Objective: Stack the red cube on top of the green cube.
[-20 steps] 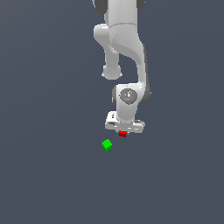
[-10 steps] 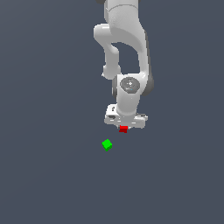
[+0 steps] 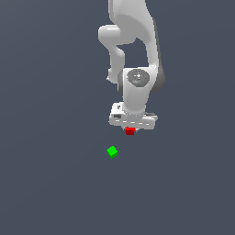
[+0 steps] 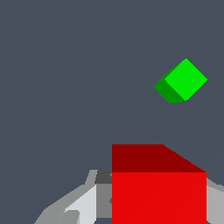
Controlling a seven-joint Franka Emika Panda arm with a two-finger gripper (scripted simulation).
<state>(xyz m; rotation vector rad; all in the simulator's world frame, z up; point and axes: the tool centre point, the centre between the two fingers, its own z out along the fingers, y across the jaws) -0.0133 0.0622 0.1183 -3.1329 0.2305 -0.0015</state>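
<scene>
Red, tiny and plain, the bright-red cube [image 3: 130, 131] sits clamped between the fingers of the white parallel-jaw gripper [image 3: 131, 130] at the end of the white Franka Panda arm [image 3: 134, 55], just under the gripper's wide palm. In the exterior view only a small part of the red cube shows below the hand, and the fingers themselves are mostly hidden by it. The wrist view shows the red cube [image 4: 158, 188] large and close, with a grey finger [image 4: 83, 203] pressed against one side and another grey surface just visible at the opposite side, so the jaws are closed narrowly onto it.

The tiny plain bright-green cube [image 3: 112, 151] lies on the flat dark slate-grey floor [image 3: 50, 174], apart from the gripper: below it and off toward the exterior view's left. It is turned corner-on to the camera. In the wrist view the green cube [image 4: 181, 81] appears ahead of the held cube and to one side, not beneath it, with bare floor between the two.
</scene>
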